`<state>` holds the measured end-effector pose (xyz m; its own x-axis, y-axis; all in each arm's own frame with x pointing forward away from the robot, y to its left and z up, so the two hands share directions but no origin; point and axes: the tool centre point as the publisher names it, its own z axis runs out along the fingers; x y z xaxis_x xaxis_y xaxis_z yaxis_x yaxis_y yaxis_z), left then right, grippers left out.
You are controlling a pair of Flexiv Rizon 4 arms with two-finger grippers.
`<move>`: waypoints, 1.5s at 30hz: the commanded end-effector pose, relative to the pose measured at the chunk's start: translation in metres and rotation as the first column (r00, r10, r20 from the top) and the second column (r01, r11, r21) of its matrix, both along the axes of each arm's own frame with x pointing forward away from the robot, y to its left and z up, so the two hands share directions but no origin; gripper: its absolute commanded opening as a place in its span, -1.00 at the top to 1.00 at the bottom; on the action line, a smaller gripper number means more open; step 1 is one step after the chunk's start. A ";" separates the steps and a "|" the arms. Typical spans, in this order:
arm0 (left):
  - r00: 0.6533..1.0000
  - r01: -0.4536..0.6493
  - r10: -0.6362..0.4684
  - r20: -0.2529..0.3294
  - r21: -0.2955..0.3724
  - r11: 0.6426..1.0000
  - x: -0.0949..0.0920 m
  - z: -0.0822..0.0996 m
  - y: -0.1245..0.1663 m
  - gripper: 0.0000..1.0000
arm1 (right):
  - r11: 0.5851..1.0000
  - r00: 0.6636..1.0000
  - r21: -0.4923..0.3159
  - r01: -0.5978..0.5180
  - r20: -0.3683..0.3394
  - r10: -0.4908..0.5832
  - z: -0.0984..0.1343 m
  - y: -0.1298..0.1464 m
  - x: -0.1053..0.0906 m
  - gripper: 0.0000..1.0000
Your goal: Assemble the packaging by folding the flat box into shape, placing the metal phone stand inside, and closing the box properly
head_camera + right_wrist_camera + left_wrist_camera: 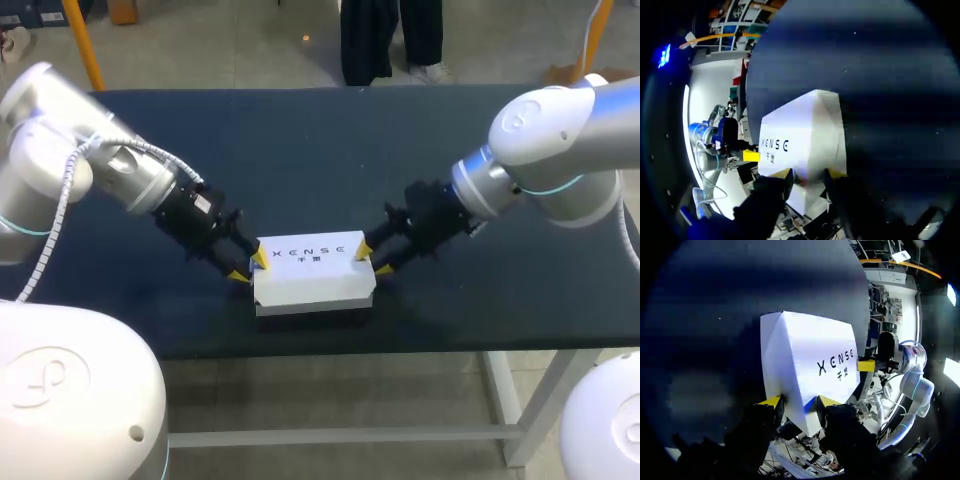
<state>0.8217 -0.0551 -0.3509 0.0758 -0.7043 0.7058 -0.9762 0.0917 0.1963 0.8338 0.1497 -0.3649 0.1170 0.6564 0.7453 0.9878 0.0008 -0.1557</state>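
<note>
A white box (312,270) with dark lettering on its top lies near the table's front edge, folded into shape with its lid down. My left gripper (248,267) holds the box's left end, one yellow tip on the top face and one on the end face. The right gripper (370,257) clamps the right end the same way. In the left wrist view the box (805,360) runs ahead of the gripper (799,402), whose fingers pinch its near edge. The right wrist view shows the box (805,135) likewise pinched by that gripper (809,175). No phone stand is in sight.
The dark tabletop (320,150) stretches bare behind the box. Its front edge (400,345) runs just below the box. Both arms come in low from the sides.
</note>
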 end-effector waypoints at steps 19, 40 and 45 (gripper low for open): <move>0.995 0.015 -0.014 -0.095 0.017 1.000 0.007 0.011 -0.008 0.14 | 1.000 0.997 -0.010 0.003 -0.080 -0.004 0.010 0.008 0.008 0.07; 0.982 0.024 -0.022 -0.187 0.007 1.000 0.015 0.018 -0.010 0.18 | 1.000 0.980 -0.011 -0.006 -0.198 0.004 0.018 0.010 0.024 0.07; 0.980 0.022 -0.020 -0.197 0.008 1.000 0.016 0.018 -0.009 0.18 | 1.000 0.977 -0.016 -0.009 -0.213 0.006 0.019 0.010 0.025 0.07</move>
